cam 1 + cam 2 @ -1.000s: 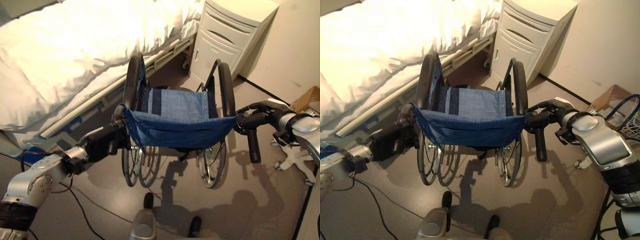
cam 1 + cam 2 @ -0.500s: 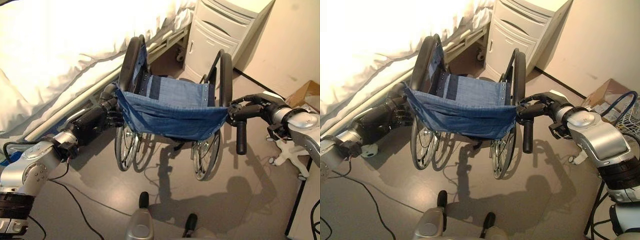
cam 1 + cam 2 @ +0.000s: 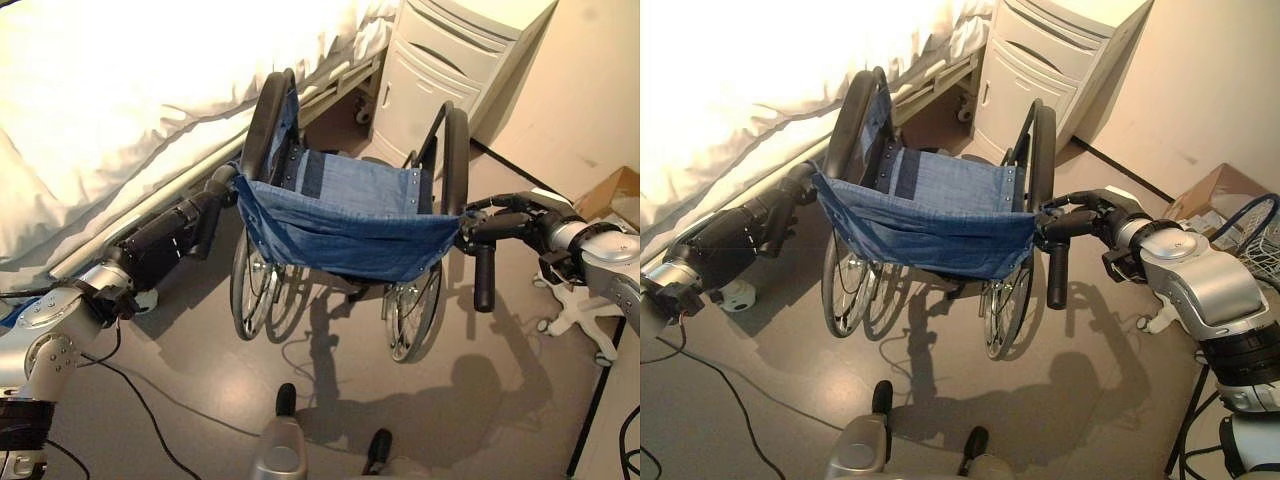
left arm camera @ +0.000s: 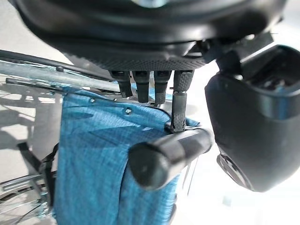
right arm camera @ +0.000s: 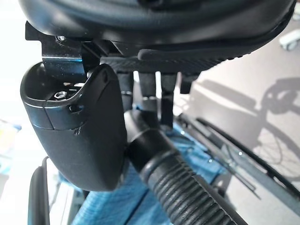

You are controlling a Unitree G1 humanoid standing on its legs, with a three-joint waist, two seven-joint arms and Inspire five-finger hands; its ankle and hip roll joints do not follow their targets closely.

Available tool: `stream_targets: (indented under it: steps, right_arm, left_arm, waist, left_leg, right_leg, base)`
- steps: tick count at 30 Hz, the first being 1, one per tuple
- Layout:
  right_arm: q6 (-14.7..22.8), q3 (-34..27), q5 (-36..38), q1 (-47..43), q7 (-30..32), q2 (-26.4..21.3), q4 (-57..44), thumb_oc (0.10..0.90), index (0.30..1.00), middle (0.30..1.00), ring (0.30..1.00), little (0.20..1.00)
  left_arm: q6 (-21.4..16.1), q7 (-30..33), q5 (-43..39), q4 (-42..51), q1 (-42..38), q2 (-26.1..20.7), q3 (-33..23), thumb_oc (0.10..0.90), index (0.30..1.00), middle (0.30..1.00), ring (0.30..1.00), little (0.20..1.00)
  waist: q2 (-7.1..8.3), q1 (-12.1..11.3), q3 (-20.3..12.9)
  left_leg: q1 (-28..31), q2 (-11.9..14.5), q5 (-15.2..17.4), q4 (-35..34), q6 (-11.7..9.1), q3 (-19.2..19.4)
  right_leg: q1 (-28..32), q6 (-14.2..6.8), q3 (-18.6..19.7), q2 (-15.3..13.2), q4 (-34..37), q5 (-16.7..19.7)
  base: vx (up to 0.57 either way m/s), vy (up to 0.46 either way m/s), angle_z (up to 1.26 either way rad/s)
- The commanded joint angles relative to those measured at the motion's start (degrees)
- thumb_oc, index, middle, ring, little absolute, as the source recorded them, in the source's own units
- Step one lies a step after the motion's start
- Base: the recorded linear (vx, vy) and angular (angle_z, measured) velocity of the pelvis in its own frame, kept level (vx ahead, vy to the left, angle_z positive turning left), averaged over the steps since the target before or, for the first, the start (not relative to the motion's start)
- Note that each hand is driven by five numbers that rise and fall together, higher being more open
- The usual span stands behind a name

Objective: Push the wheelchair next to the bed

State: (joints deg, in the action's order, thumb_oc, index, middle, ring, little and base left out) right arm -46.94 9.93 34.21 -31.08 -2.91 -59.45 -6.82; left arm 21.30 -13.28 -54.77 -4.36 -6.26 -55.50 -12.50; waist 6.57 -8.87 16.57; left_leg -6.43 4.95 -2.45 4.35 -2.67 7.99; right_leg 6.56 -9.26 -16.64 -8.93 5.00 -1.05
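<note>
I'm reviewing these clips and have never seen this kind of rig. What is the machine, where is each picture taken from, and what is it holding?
This is a two-legged humanoid robot with silver arms and dark fingered hands. The two wide pictures come from a stereo camera on its head, looking down. The two close-ups come from cameras on its wrists, looking along each hand.

In front of it stands a wheelchair with a blue fabric back, close beside a bed with white bedding. A pale cabinet stands past the bed, and a cardboard box lies at the right.

The left hand is at the left push handle, fingers curled over it. The right hand is wrapped round the ribbed right push handle.
</note>
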Motion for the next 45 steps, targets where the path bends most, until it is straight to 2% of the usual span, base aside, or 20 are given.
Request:
stream_targets:
  steps: [1, 8, 12, 22, 27, 30, 34, 40, 45]
  right_arm:
    - [10.6, -2.4, -1.0, -2.9, 3.4, 0.4, -4.5, 0.8, 0.9, 0.9, 0.9, 0.9]
    - [11.9, -5.2, -3.6, -2.1, 5.6, -2.1, -3.4, 0.8, 0.9, 0.9, 0.9, 0.9]
    - [12.5, -9.3, -3.5, -0.5, 8.5, -5.9, -1.4, 0.8, 0.9, 0.9, 0.9, 0.9]
    - [14.6, -19.1, -2.4, 6.8, 11.3, -10.0, 1.7, 0.8, 0.9, 0.9, 0.9, 0.9]
    - [16.3, -23.6, -1.2, 11.0, 12.7, -10.1, 1.7, 0.8, 0.9, 0.9, 0.9, 0.9]
    - [19.3, -27.2, 2.5, 13.8, 16.5, -9.4, 1.0, 0.8, 0.9, 0.9, 0.9, 0.9]
    - [21.1, -30.5, 5.5, 15.9, 19.1, -8.4, -0.4, 0.8, 0.9, 0.9, 0.9, 0.9]
    - [23.5, -34.8, 5.6, 20.1, 20.7, -6.0, -1.5, 0.8, 0.9, 0.9, 0.9, 0.9]
    - [28.5, -37.9, 10.0, 22.8, 23.8, -3.9, -1.9, 0.8, 0.9, 0.9, 0.9, 0.9]
  left_arm:
    - [-8.4, 0.0, -1.2, 2.8, -2.7, -1.9, -6.5, 0.8, 0.9, 0.9, 0.9, 0.9]
    - [-8.8, 0.2, -1.6, 1.6, -1.8, -2.1, -8.2, 0.8, 0.9, 0.9, 0.9, 0.9]
    - [-8.8, 0.2, -2.2, 0.8, -0.7, -2.9, -10.1, 0.8, 0.9, 0.9, 0.9, 0.9]
    - [-8.4, 0.2, -2.8, 0.1, 2.0, -3.3, -14.1, 0.8, 0.9, 0.9, 0.9, 0.9]
    - [-8.5, 0.3, -3.3, 0.4, 3.9, -2.9, -15.9, 0.8, 0.9, 0.9, 0.9, 0.9]
    - [-8.6, 0.4, -4.0, 0.2, 5.2, -2.9, -17.1, 0.8, 0.9, 0.9, 0.9, 0.9]
    - [-9.1, 0.3, -4.1, -0.2, 6.6, -2.1, -18.4, 0.8, 0.9, 0.9, 0.9, 0.9]
    - [-8.6, 0.9, -4.6, 0.3, 8.4, -0.9, -20.8, 0.8, 0.9, 0.9, 0.9, 0.9]
    - [-8.4, 0.7, -5.5, -0.7, 10.2, -0.3, -22.4, 0.8, 0.9, 0.9, 0.9, 0.9]
  waist:
    - [-2.16, -2.5, -7.5]
    - [-2.32, -1.8, -7.9]
    - [-2.15, -1.2, -8.3]
    - [-1.97, 0.0, -8.7]
    - [-1.98, 0.4, -8.7]
    - [-2.12, 0.7, -8.7]
    - [-2.51, 1.2, -8.8]
    - [-2.88, 1.7, -9.0]
    - [-3.15, 2.1, -9.3]
  left_leg:
    - [5.1, -0.6, 3.8, 0.7, -1.4, 0.4]
    - [5.9, -0.5, 4.1, 0.5, -1.4, 0.9]
    - [6.5, -0.3, 4.3, 0.0, -1.3, 1.4]
    - [7.8, -0.2, 4.3, -1.6, -1.0, 2.1]
    - [8.3, -0.2, 4.3, -2.2, -0.9, 2.4]
    - [8.6, -0.2, 4.4, -2.6, -0.8, 2.5]
    - [9.0, -0.3, 4.4, -3.0, -0.7, 2.7]
    - [9.2, -0.2, 4.5, -3.4, -0.7, 3.0]
    - [9.7, -0.1, 4.4, -3.9, -0.8, 3.3]
  right_leg:
    - [0.5, -0.3, -2.6, -1.1, -5.1, -0.4]
    - [0.5, -0.3, -2.2, -1.0, -5.2, -0.5]
    - [0.3, -0.4, -1.8, -0.8, -5.5, -0.7]
    - [0.0, -0.6, -1.4, -0.6, -5.6, -0.6]
    - [-0.3, -0.6, -1.4, -0.4, -5.8, -0.7]
    - [-0.5, -0.5, -1.2, -0.3, -5.9, -0.7]
    - [-0.8, -0.5, -0.8, -0.2, -6.0, -0.8]
    - [-1.2, -0.4, -0.4, -0.2, -6.0, -1.0]
    - [-1.2, -0.3, -0.2, 0.0, -5.8, -1.0]
  base:
    - [0.0, 0.0, 0.0]
    - [0.0, 0.0, 0.0]
    - [0.0, 0.0, 0.0]
    - [0.0, 0.0, 0.0]
    - [0.0, 0.0, 0.0]
    - [0.0, 0.0, 0.0]
    - [0.0, 0.0, 0.0]
    - [0.0, -0.001, -0.01]
    - [0.0, -0.006, -0.07]
